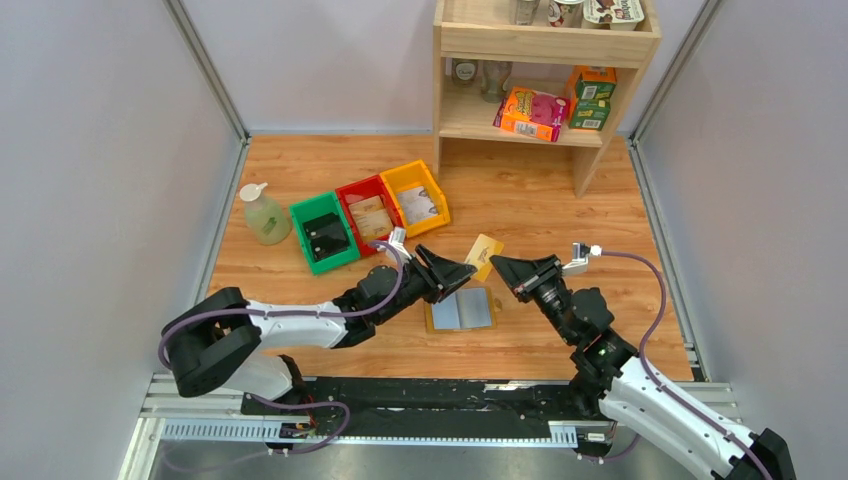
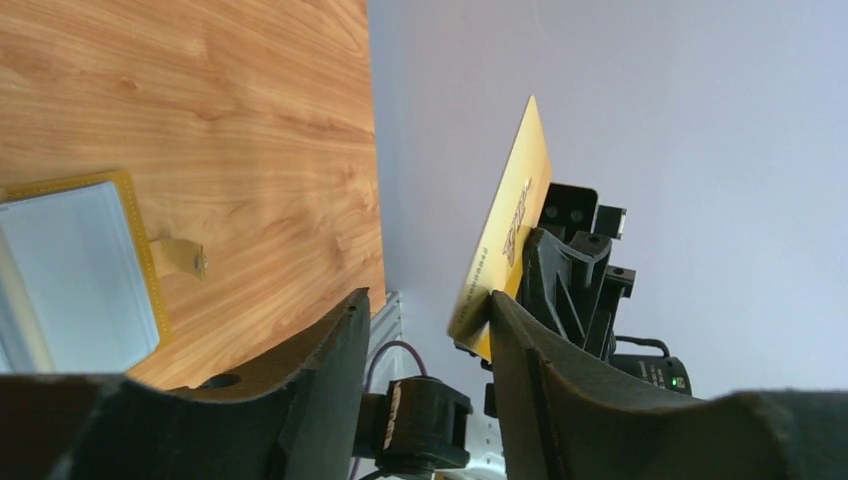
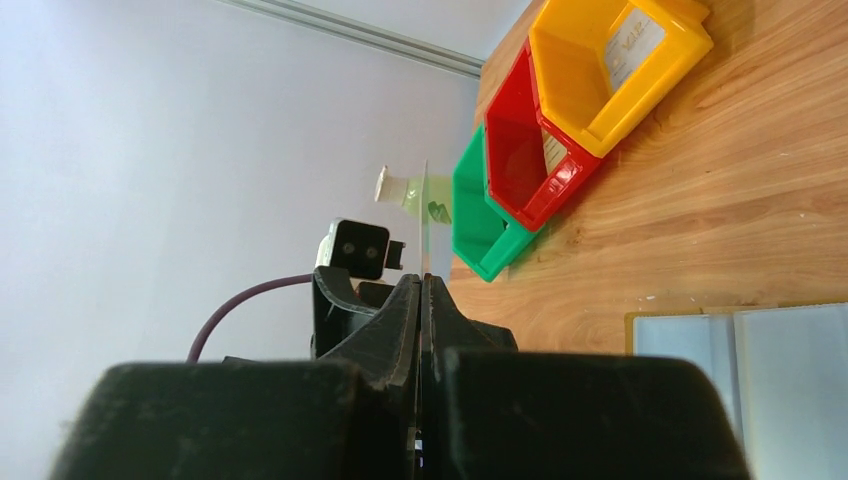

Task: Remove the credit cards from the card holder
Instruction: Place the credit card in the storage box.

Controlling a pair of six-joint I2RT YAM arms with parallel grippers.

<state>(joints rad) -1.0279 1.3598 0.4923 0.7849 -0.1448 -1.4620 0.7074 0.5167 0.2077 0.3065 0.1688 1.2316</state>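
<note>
The mustard-yellow card holder [image 1: 460, 309] lies open on the wooden table, its pale blue-grey pockets facing up; it also shows in the left wrist view [image 2: 80, 275] and the right wrist view [image 3: 740, 345]. A gold credit card [image 1: 484, 254] is held in the air above and behind it. My right gripper [image 1: 497, 263] is shut on this card, seen edge-on in the right wrist view [image 3: 425, 225]. My left gripper [image 1: 462, 272] is open right beside the card [image 2: 510, 230]; one fingertip [image 2: 500, 310] is at the card's lower edge. No other card shows outside the bins.
Green [image 1: 325, 233], red [image 1: 367, 214] and yellow [image 1: 415, 196] bins stand in a row at the back left, with a soap bottle [image 1: 263, 214] beside them. A wooden shelf [image 1: 545, 125] with boxes stands at the back right. Walls close in both sides.
</note>
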